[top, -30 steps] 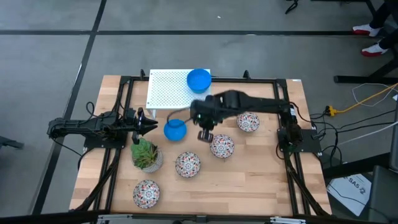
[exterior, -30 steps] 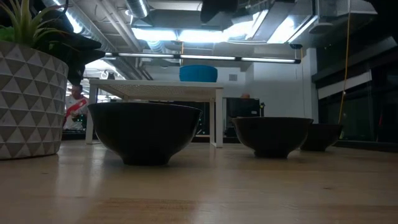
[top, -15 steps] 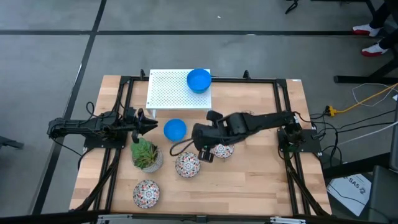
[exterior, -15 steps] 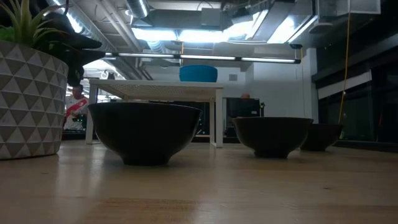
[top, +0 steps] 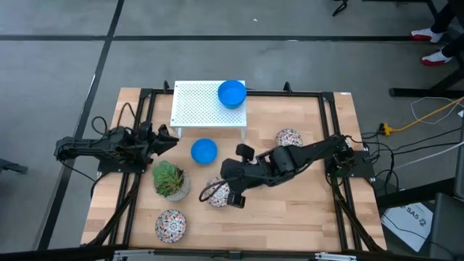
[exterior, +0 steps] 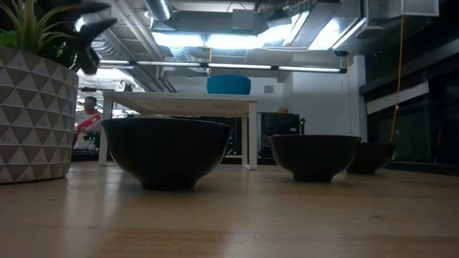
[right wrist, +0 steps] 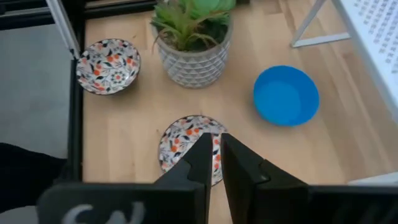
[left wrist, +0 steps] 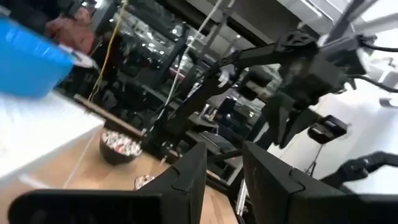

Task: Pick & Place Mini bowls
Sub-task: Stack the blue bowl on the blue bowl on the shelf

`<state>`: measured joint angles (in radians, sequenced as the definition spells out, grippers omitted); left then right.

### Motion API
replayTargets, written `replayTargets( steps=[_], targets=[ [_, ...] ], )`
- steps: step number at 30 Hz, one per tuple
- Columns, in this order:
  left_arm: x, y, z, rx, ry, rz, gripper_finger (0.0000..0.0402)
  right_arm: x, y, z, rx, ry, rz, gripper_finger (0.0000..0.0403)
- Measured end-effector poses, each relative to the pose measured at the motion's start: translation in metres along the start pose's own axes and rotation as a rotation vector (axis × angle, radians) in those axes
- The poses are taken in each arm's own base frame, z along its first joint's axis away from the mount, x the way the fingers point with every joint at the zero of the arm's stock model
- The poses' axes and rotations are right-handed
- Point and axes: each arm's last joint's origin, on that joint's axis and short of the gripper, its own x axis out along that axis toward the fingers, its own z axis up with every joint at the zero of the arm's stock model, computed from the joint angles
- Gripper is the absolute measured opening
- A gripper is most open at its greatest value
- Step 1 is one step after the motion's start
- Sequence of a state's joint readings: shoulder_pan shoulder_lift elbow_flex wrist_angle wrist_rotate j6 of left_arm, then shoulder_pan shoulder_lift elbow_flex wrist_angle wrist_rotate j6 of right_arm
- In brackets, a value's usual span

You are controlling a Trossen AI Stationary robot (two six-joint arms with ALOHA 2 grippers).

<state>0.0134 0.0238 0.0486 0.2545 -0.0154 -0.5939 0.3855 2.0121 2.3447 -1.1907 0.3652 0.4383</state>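
I am reaching for a pick: my right gripper point(right wrist: 216, 163) hangs over the patterned bowl point(right wrist: 186, 148) that sits near the middle of the wooden surface point(top: 304, 210), and nothing is held yet. My fingers point(right wrist: 239, 163) are pressed nearly together, with only a thin slit between them, and they point down at that bowl's near rim. From above, my right arm stretches in from the right edge and its wrist covers about half of that bowl point(top: 216, 193), so only part of the pattern shows. My judgement is that the next move calls for spreading the fingers first, then lowering so one goes inside the rim and one outside, since closed as they are they would only knock the bowl. The plain blue bowl point(right wrist: 286, 95) lies apart from my fingers, beside the potted succulent point(right wrist: 194, 38), and another patterned bowl point(right wrist: 108, 65) rests by the frame. One blue bowl point(top: 232, 93) already stands on the white perforated stand point(top: 196, 105), which looks like the place to deliver. My left gripper point(top: 165, 138) is rising at the left edge, fingers parted and empty.
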Motion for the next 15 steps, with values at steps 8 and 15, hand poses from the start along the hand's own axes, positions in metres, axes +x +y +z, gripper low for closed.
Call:
replayTargets(
  steps=[8, 15],
  targets=[
    [0.03, -0.028, 0.035, 0.24, 0.215, 0.027, 0.01, -0.002, 0.005, 0.001, 0.066, -0.026, 0.021, 0.0036],
    [0.082, -0.044, 0.048, 0.398, 0.462, 0.101, 0.01, -0.003, 0.01, -0.001, 0.08, -0.027, 0.031, 0.0036]
  ],
)
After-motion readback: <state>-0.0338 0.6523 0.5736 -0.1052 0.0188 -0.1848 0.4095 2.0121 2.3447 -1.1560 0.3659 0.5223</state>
